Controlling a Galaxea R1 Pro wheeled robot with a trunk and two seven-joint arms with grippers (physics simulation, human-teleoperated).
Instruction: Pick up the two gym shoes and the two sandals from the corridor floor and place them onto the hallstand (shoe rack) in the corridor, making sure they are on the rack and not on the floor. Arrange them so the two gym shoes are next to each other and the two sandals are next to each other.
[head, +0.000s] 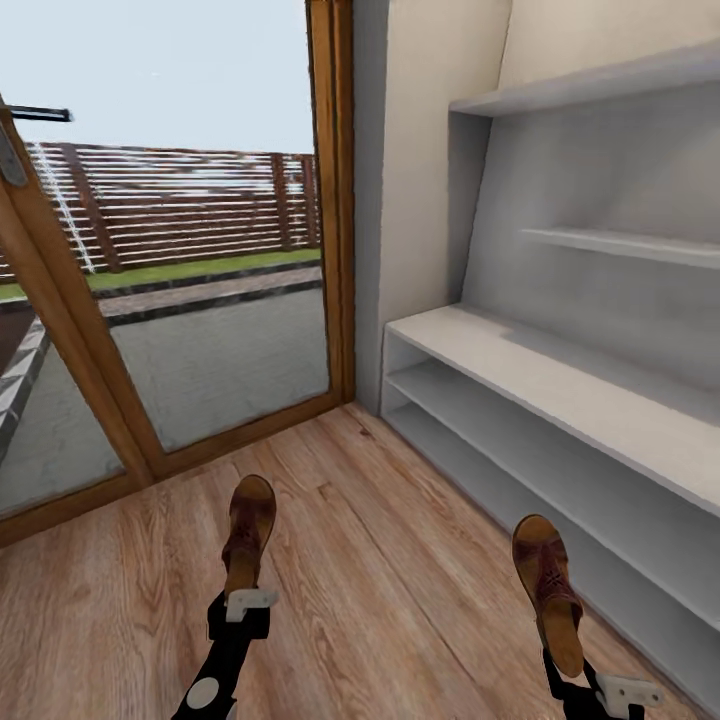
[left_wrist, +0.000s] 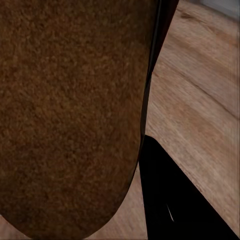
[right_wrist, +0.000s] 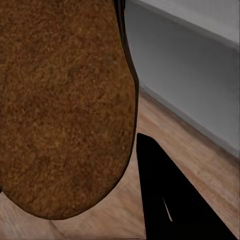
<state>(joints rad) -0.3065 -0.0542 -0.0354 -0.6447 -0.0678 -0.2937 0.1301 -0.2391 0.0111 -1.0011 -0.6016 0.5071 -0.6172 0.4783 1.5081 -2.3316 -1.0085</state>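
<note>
Hallstand: you had the light-grey hallstand (head: 560, 380) at your 2 o'clock, its two long open shelves running away along the wall; both shelves looked bare.
Glass door: the wood-framed glass door (head: 200, 300) stood at your 11 o'clock, a slatted fence beyond it.
Corridor floor: the corridor floor (head: 380, 560) of wood planks lay under both your arms.
Left sandal: your left gripper (head: 245, 605) was clamped on the heel end of one sandal (head: 248, 530), held off the floor at 7 o'clock, toe pointing ahead.
Right sandal: your right gripper (head: 590, 685) was clamped on the other sandal (head: 548, 590) at 5 o'clock, just beside the hallstand's lower front.
Wrist views: each showed a tan-brown footbed (left_wrist: 70, 120) (right_wrist: 62, 105) close up, beside one dark finger (left_wrist: 175, 200) (right_wrist: 170, 195).
</note>
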